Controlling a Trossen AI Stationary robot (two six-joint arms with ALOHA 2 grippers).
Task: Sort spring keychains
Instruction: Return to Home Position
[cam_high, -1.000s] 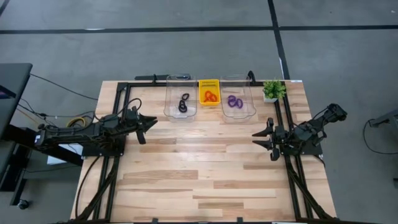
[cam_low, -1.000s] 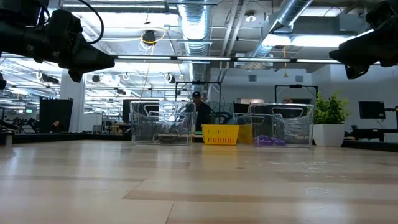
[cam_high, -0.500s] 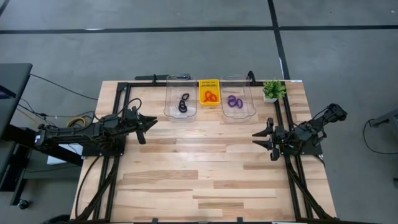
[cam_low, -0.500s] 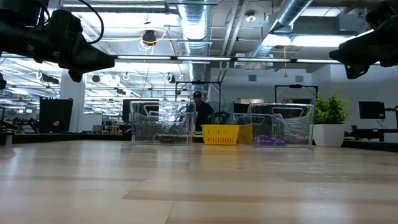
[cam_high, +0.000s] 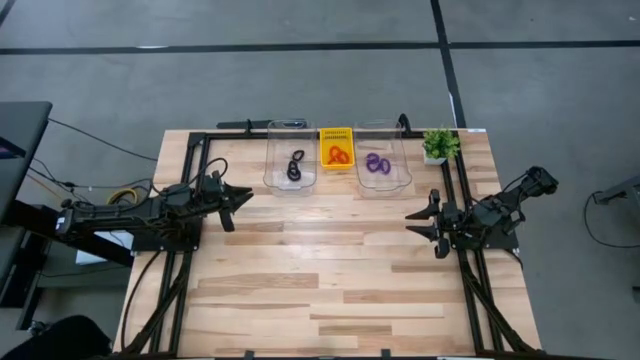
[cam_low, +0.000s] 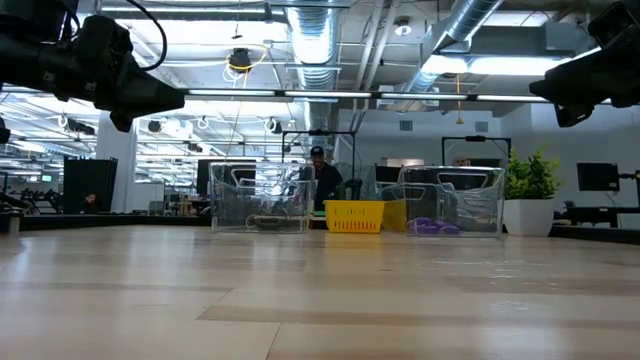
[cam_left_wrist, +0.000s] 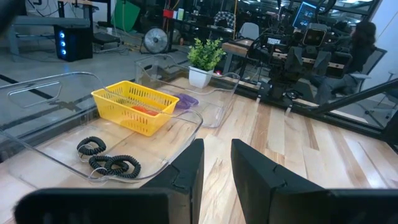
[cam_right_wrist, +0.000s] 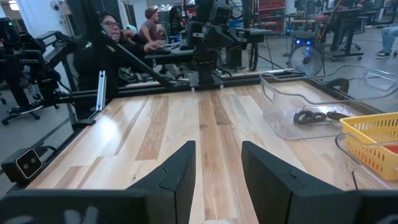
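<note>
The spring keychains were sorted by colour into three containers ranged side by side along the far edge of the tabletop (cam_high: 320, 270). The black spring keychains (cam_high: 295, 166), three coiled loops as far as could be made out, lay flat and clustered in the left clear bin (cam_high: 290, 135). The orange-red spring keychains (cam_high: 338, 155) lay piled in the yellow basket (cam_high: 336, 131). The purple spring keychains (cam_high: 376, 163) lay together in the right clear bin (cam_high: 380, 135).

Black spring keychains (cam_high: 296, 166) lie in the left clear bin (cam_high: 273, 181) (near its middle).
</note>
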